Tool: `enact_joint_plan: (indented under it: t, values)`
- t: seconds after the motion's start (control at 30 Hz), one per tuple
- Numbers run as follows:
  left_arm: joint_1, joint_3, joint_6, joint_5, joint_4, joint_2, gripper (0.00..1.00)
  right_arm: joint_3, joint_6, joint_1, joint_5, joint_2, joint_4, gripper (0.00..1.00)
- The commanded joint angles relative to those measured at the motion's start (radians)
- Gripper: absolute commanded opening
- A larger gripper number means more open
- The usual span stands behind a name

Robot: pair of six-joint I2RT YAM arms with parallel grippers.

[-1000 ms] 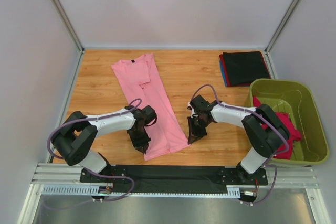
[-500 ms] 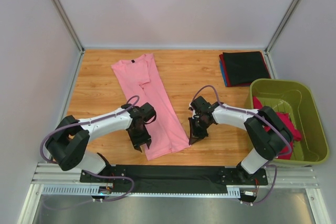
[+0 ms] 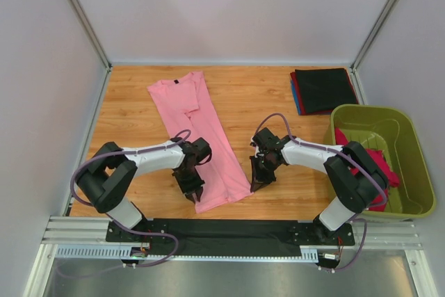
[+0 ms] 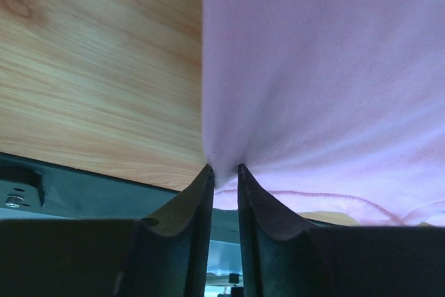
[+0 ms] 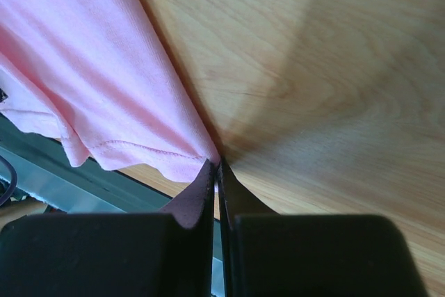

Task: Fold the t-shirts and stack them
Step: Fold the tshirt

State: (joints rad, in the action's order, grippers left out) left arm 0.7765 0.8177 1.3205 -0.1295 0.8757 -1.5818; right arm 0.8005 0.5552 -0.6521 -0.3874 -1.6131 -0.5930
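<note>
Left tool (image 3: pixel 194 193) shifted right onto pink t-shirt (image 3: pixel 201 123).

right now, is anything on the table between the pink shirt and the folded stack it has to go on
Nothing visible. Only bare table lies between the pink t-shirt and the folded stack at the far right; the green tub sits beside that path, not across it.

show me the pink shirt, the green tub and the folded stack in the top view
pink shirt (image 3: pixel 201 137): top view, mid-body
green tub (image 3: pixel 368 108): top view, far rim
folded stack (image 3: pixel 323 90): top view, black top layer
</note>
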Motion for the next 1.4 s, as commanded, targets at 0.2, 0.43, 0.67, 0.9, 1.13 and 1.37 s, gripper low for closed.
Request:
enact_joint_plan:
  t: [0.2, 0.43, 0.67, 0.9, 1.13, 1.37]
  values:
    - [0.009, 0.0, 0.006, 0.036, 0.069, 0.005, 0.04, -0.03, -0.001, -0.003, 0.096, 0.013, -0.024, 0.0]
    - [0.009, -0.017, 0.002, 0.044, 0.134, 0.062, 0.13, -0.024, -0.003, -0.001, 0.108, 0.001, -0.028, 0.0]
    - [0.009, -0.045, 0.014, 0.037, 0.129, 0.085, 0.21, -0.023, -0.003, -0.003, 0.11, -0.001, -0.031, 0.0]
    - [0.01, 0.064, -0.01, 0.086, 0.187, 0.108, 0.31, -0.021, 0.002, -0.003, 0.096, 0.019, -0.031, 0.0]
    - [0.033, 0.196, -0.021, 0.056, 0.164, 0.056, 0.32, -0.017, 0.003, -0.003, 0.091, 0.019, -0.028, 0.0]
    - [0.064, 0.21, -0.029, 0.033, 0.16, -0.076, 0.31, -0.004, -0.001, -0.003, 0.091, 0.016, -0.033, 0.0]
